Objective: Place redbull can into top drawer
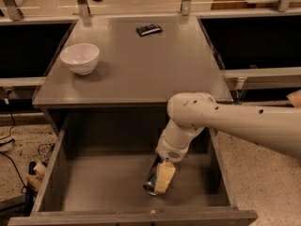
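The top drawer (pixel 141 217) is pulled wide open below the grey cabinet top. My gripper (pixel 158 183) reaches down into it, right of the middle and near the front panel. It is shut on the redbull can (pixel 151 181), which is tilted with its shiny silver end low and close to the drawer floor. One pale finger (pixel 165 175) covers the can's right side; the other finger is hidden behind the can. My white arm (pixel 235 121) comes in from the right over the drawer's right wall.
A white bowl (pixel 80 58) stands at the left of the cabinet top (pixel 141 74). A small flat black packet (pixel 148 29) lies at its back. Cables and clutter (pixel 33 173) lie on the floor left of the drawer.
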Controlling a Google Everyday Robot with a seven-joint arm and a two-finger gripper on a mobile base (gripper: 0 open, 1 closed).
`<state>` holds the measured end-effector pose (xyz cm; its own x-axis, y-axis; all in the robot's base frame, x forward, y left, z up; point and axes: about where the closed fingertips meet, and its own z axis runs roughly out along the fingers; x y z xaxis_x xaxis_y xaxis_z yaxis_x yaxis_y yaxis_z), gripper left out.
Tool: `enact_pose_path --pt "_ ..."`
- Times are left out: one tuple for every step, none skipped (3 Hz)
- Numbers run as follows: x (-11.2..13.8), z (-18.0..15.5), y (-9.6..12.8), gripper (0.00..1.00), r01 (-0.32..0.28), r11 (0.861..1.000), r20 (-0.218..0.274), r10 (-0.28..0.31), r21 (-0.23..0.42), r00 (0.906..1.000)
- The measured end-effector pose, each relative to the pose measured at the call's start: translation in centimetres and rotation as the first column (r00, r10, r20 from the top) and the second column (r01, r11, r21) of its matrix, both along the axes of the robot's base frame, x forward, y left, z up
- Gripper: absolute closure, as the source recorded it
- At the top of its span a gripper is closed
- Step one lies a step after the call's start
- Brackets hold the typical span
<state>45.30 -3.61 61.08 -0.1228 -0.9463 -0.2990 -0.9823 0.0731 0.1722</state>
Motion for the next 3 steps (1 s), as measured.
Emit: enact_pose_path --pt "-0.21 -0.78 0.14 1.00 -0.001 1.000 -0.019 0.001 0.008 0.9998" --pt "-0.22 -0.80 0.15 0.82 -0.001 1.000 -0.020 0.001 0.008 0.9998" --pt "-0.22 -0.80 0.15 0.58 -0.001 1.000 -0.020 0.002 0.008 0.9998"
